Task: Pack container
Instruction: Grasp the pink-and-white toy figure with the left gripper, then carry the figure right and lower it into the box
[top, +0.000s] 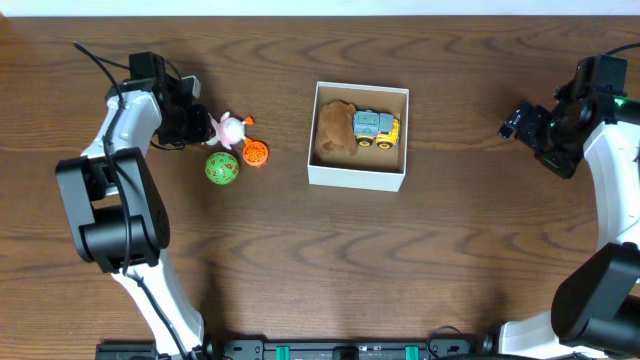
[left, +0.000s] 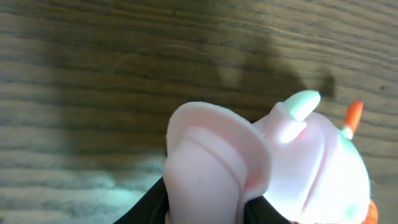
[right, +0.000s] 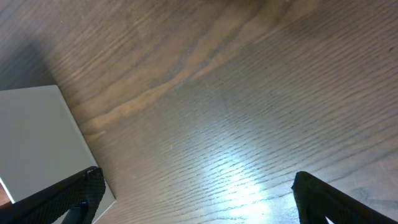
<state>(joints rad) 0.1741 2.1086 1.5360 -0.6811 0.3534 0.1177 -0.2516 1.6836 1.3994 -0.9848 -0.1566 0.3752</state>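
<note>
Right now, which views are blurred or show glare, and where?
Left wrist view: the pink toy fills the lower middle and right, too near, soft and washed out. Right wrist view: a bright glare patch on the table, wood grain otherwise clear. Overhead view: even light, sharp.

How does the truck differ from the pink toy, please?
The truck lies inside the container; the pink toy is outside it, on the left arm's side. The truck is grey-blue and yellow; the pink toy is pale pink. Nothing holds the truck, whereas the pink toy is pinched in the left gripper. Both are small toys, far narrower than the container.
</note>
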